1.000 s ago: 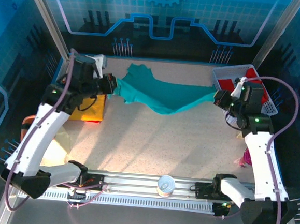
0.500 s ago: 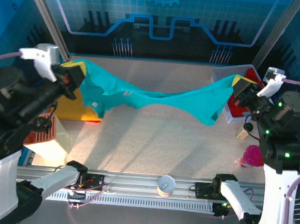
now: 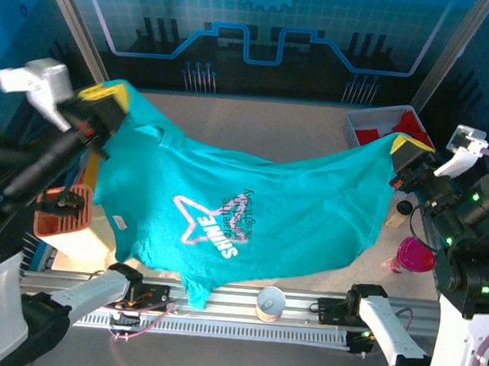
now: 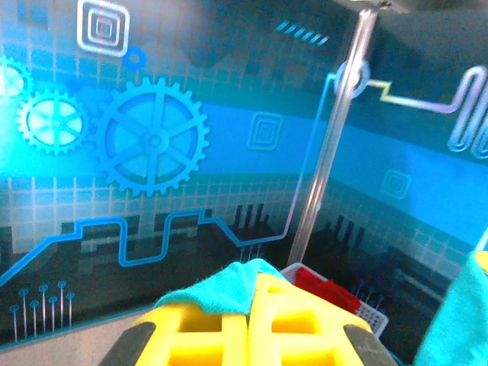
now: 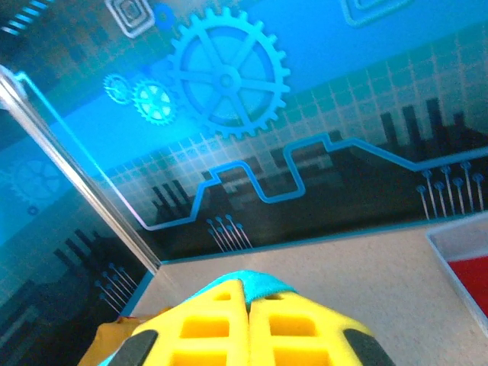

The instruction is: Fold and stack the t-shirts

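Teal t-shirt hangs spread, upper corners pinched in left hand and right hand.

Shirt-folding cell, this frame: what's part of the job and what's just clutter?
Job:
- teal t-shirt, pinched by left gripper and right gripper
- red t-shirt

Clutter:
- white basket holding the red one
- pink cup
- small cup on the rail
- orange slotted item

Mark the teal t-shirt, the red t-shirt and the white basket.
teal t-shirt (image 3: 311, 197), top external view, plain cloth right of the print.
red t-shirt (image 3: 410, 125), top external view, cloth inside the basket.
white basket (image 3: 352, 128), top external view, left wall.
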